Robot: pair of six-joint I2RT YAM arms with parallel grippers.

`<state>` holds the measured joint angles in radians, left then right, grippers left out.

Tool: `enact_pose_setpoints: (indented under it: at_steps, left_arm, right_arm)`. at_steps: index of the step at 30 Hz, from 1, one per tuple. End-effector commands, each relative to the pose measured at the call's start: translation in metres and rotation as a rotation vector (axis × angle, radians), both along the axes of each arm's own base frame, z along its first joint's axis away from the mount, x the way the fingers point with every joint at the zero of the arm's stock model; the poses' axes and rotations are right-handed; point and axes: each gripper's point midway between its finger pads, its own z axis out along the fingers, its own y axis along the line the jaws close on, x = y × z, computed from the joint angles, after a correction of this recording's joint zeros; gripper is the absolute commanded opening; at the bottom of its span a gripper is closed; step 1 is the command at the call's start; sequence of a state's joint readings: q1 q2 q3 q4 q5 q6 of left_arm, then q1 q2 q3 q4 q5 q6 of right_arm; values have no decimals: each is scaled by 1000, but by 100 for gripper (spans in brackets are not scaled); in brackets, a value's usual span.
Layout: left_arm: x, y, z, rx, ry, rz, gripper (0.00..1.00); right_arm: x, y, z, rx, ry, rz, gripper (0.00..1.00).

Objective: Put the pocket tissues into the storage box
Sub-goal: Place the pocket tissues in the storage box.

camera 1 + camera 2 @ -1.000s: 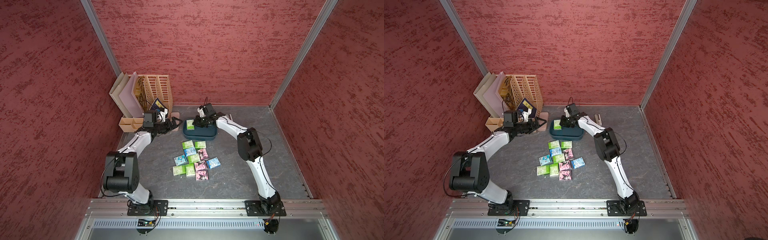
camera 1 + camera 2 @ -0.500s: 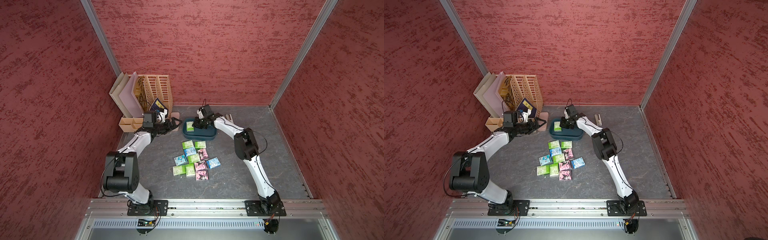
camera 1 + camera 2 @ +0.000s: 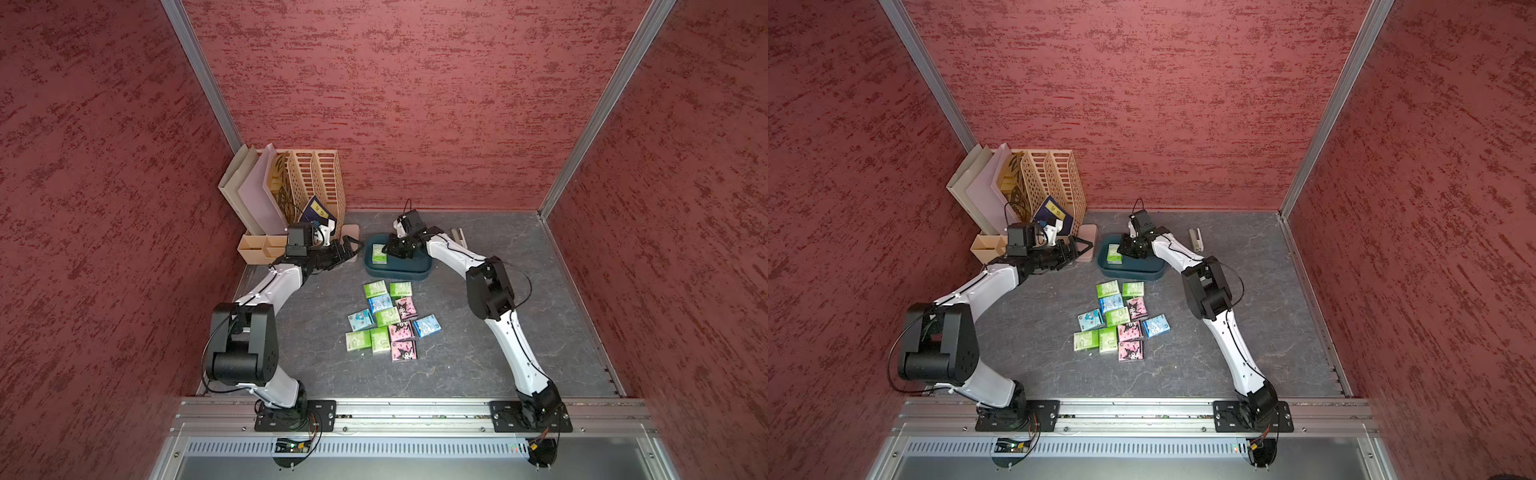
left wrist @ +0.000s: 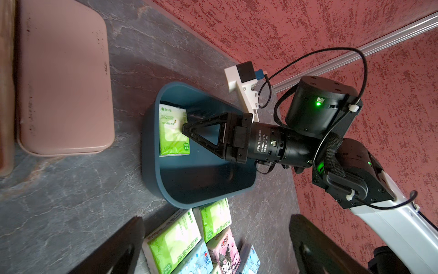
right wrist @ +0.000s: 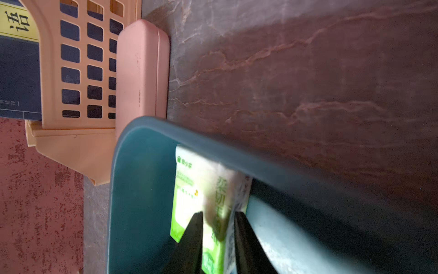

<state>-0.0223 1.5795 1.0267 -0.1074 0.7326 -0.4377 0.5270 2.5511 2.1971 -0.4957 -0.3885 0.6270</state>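
Left wrist view: nearest, the left gripper (image 4: 216, 217) gapes wide, empty. Pocket tissues (image 4: 187, 244) lie on the tabletop (image 4: 71, 201). Beyond, the storage box (image 4: 149, 166) holds a green packet (image 4: 171, 140); the right gripper (image 4: 186, 130) straddles it, grip unclear.

The right tool (image 3: 390, 251) has dropped into the box (image 3: 399, 273), bringing the green packet (image 3: 378, 254) down to the bottom at its 9 o'clock end. Its jaws, pinched before, now stand slightly parted at the packet's edge; grip unclear.
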Motion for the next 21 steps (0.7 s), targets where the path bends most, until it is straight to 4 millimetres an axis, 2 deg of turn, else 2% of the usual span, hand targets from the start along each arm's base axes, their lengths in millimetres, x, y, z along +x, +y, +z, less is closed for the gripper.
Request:
enact_pose_setpoints:
  at_steps: [1, 6, 10, 13, 14, 17, 19, 21]
  left_arm:
    - [0, 0, 1, -8, -8, -3, 100]
    - [1, 0, 5, -9, -5, 12, 100]
    - [-1, 0, 12, -4, 13, 25, 100]
    - [-8, 4, 17, 28, 28, 48, 100]
    - [-10, 6, 18, 36, 35, 56, 100]
    - [-25, 10, 19, 75, 75, 63, 100]
    - [-41, 14, 14, 116, 116, 80, 100]
    - [-60, 16, 7, 161, 165, 79, 100]
  right_arm:
    - [1, 3, 24, 19, -55, 0, 33]
    - [-1, 1, 56, 40, -128, 9, 46]
    - [-5, -6, 99, 61, -235, 5, 58]
    - [-11, -13, 132, 75, -312, 7, 63]
    - [-14, -16, 137, 72, -325, 9, 64]
    - [-26, -27, 166, 67, -389, 12, 65]
    - [-38, -39, 186, 57, -433, 9, 66]
    - [-52, -50, 197, 34, -457, 15, 67]
